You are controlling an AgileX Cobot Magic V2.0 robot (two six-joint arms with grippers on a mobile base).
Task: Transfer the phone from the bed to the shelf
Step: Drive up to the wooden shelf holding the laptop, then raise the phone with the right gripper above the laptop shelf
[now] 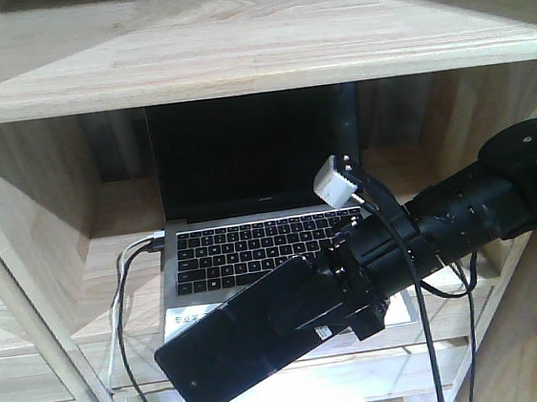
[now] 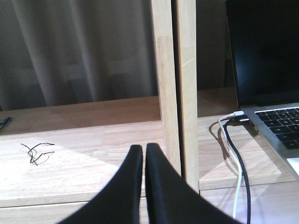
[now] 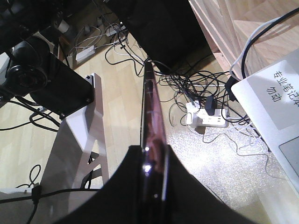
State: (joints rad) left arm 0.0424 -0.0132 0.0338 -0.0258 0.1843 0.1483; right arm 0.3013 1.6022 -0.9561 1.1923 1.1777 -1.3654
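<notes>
Phone (image 1: 249,337) is clamped in the right gripper (image 1: 350,293) at the shelf (image 1: 235,60), on the near side of a laptop (image 1: 253,231). The left gripper (image 2: 144,161) is seen only in the left wrist view, fingers pressed together, empty.

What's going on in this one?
The right arm holds the phone in its jaws, tilted in the air in front of the shelf, close to the open laptop on one of its boards. The phone is not yet set down. The left jaws are shut on nothing, facing the neighbouring shelf compartment.
</notes>
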